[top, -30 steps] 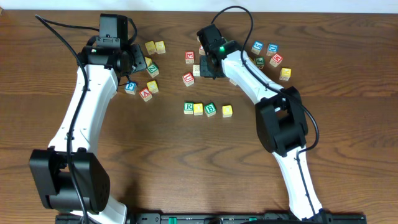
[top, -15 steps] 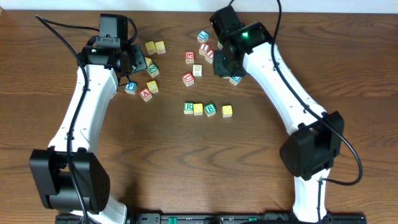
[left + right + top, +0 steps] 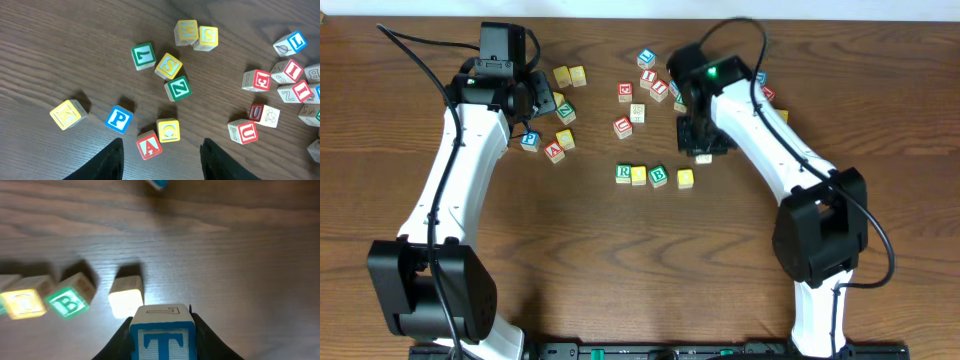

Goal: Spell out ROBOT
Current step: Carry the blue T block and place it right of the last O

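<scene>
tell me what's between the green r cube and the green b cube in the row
One yellow-topped cube sits between the green R cube and the green B cube; the overhead view shows it.

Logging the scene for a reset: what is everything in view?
R cube: one, green letter, row's left end.
B cube: one, green letter, third in row.
yellow-topped cubes: two, second and fourth in row.
T cube: one, blue letter, in right gripper.
left cluster: nine cubes, mixed colours, by left gripper.
other loose cubes: count unclear, mixed, beyond the row.
table: one, brown wood.
left gripper: one, black, open.
right gripper: one, black, shut on T cube.
</scene>
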